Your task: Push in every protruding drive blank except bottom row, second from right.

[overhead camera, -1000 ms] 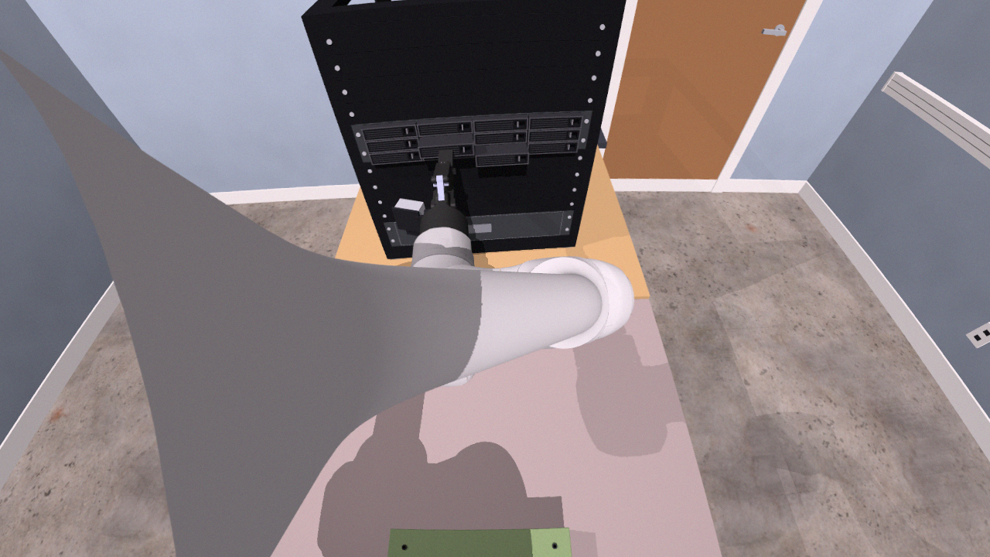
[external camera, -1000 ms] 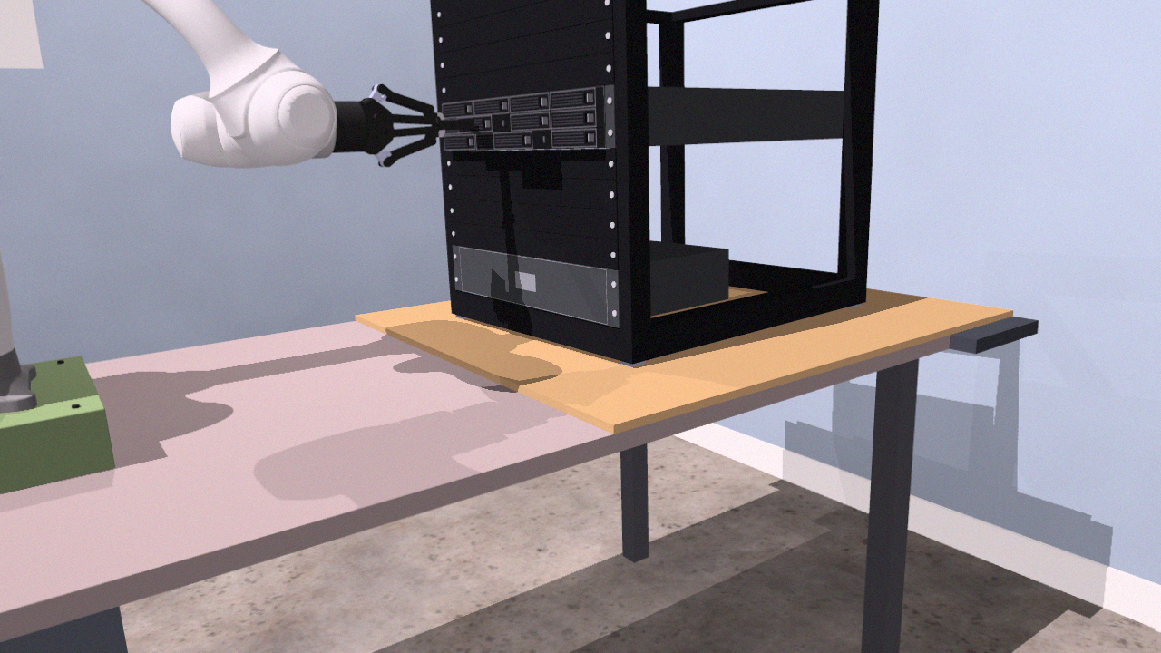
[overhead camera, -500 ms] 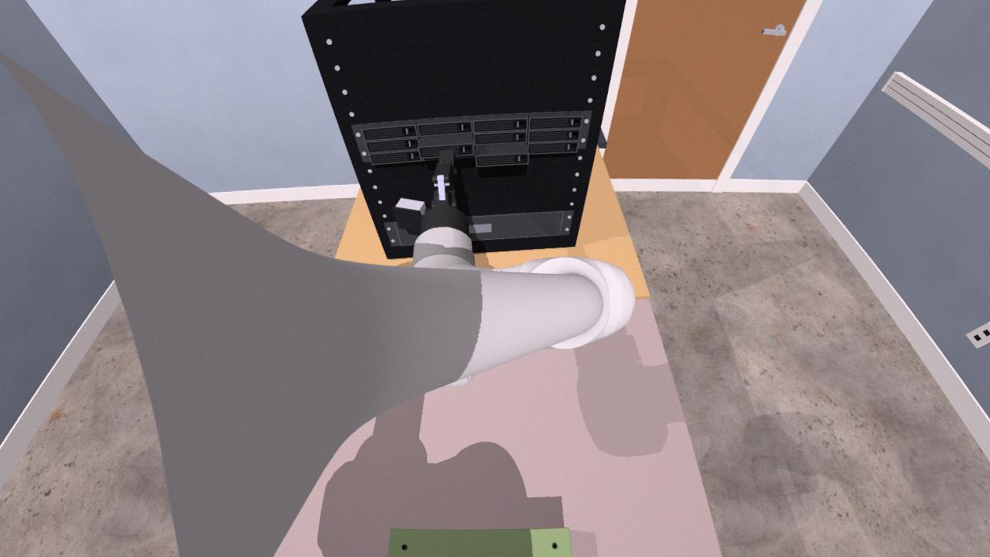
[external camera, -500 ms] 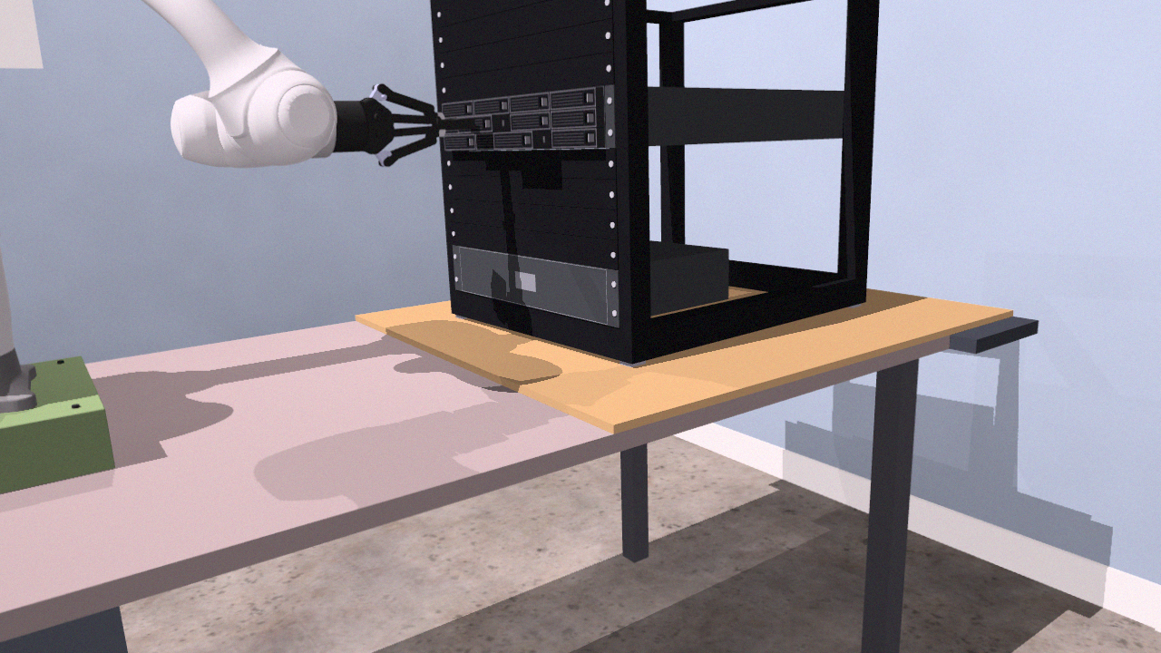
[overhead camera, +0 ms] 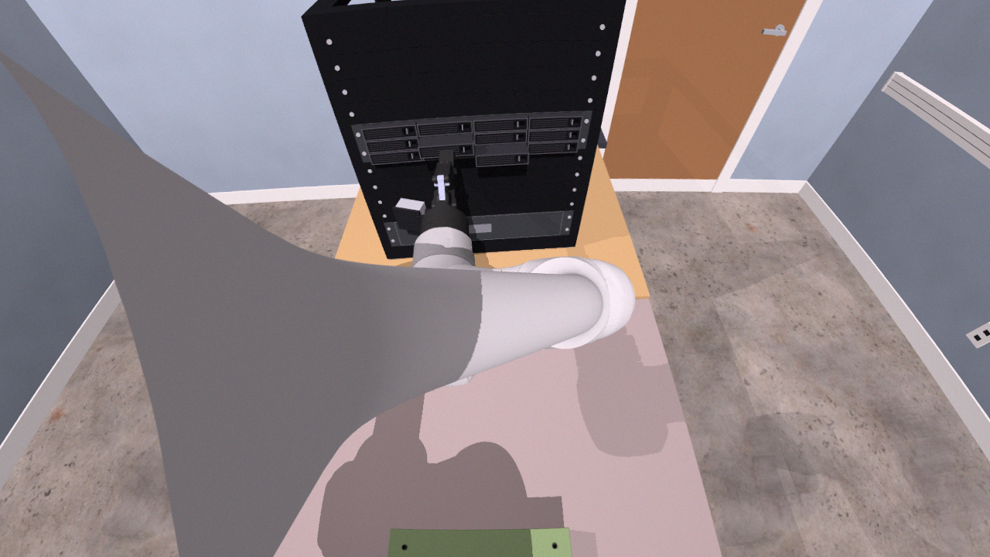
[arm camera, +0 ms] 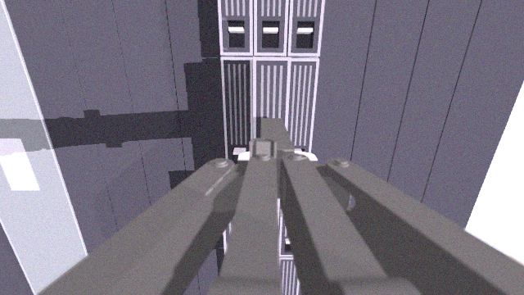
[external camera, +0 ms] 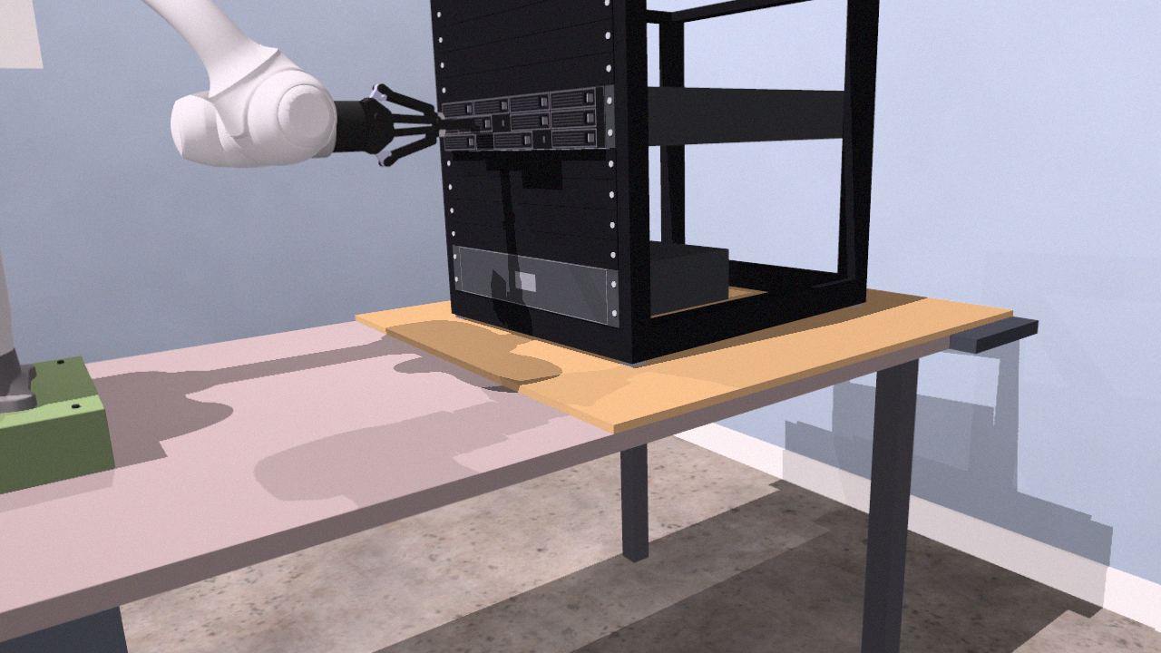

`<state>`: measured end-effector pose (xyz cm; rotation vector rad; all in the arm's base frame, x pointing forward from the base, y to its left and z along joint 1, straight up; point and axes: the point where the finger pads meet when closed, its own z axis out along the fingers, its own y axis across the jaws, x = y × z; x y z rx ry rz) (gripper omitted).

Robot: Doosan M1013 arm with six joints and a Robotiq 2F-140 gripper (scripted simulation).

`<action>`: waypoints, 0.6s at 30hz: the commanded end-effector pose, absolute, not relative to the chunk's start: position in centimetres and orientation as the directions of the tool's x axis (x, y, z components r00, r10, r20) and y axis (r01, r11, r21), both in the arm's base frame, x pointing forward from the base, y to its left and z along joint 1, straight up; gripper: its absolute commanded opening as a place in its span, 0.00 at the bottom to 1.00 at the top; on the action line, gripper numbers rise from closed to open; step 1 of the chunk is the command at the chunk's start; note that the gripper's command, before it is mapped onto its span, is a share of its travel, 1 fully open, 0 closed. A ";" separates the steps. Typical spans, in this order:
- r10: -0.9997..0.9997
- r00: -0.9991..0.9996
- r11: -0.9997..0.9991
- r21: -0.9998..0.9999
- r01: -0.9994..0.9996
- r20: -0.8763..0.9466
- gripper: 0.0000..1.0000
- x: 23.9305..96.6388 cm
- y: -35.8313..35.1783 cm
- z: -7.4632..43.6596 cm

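The black rack stands upright on an orange board. Its grid of drive blanks sits in the upper half of the front. My gripper is shut on nothing. Its tips rest against a blank in the second column from the left, which appears to be in the middle row and stands a little proud. The blank in the bottom row, second from the right, also sticks out. In the wrist view the fingers hide the point of contact.
The board lies on a pink table. The green arm base is at the near end. A clear panel is low on the rack front. My arm's elbow hangs over the table. A door is behind on the right.
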<state>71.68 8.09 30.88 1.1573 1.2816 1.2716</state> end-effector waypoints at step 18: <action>0.995 -0.095 0.006 1.000 -0.001 -0.006 0.10 72.7 8.3 31.0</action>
